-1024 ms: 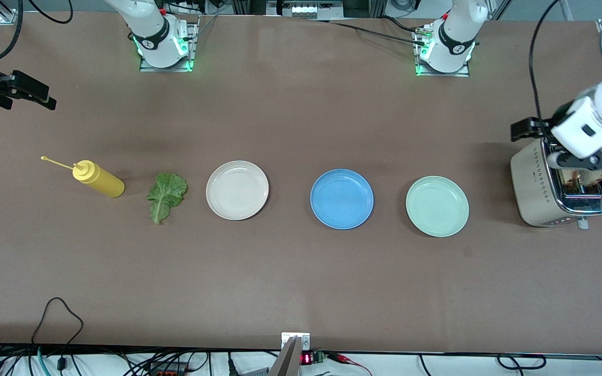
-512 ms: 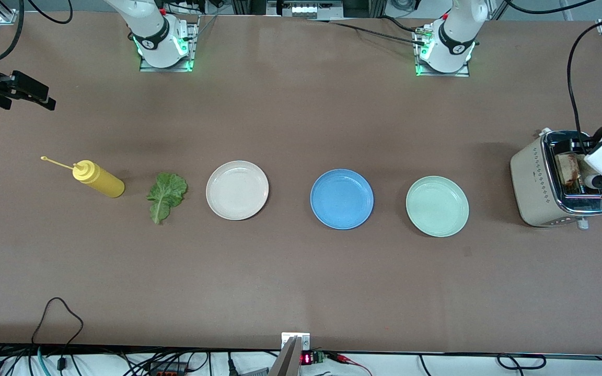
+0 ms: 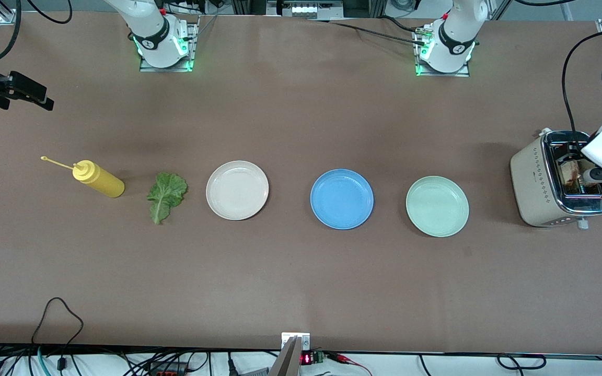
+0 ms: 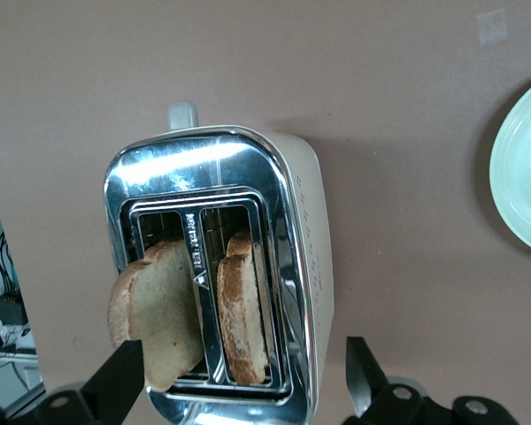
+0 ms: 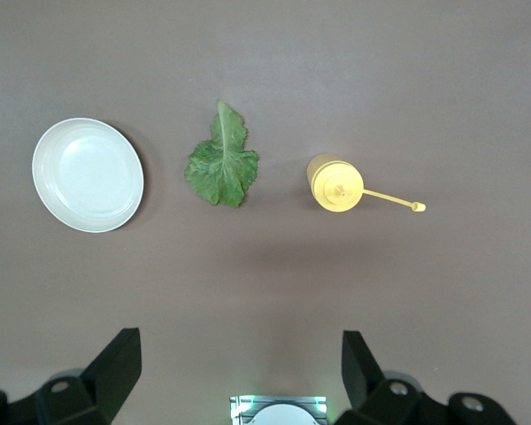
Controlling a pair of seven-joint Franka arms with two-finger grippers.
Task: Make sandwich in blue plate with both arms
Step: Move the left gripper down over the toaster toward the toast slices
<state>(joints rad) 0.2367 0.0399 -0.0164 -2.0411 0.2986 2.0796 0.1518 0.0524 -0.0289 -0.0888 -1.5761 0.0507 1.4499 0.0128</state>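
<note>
Jaws wide on both grippers, nothing held. Left gripper (image 4: 239,376) hangs over the toaster (image 3: 539,188) at the left arm's end of the table; two bread slices (image 4: 159,310) stand in its slots. Right gripper (image 5: 239,367) waits high above the right arm's end, over bare table. Blue plate (image 3: 342,199) sits between the cream plate (image 3: 237,190) and the mint plate (image 3: 437,206). Lettuce leaf (image 3: 165,196) lies beside the cream plate, near the yellow bottle (image 3: 98,179).

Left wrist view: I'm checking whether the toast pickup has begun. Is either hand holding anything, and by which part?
Nothing is held. The left hand is open over the cream-and-chrome toaster with two browned bread slices; the right hand waits open above the table.
</note>
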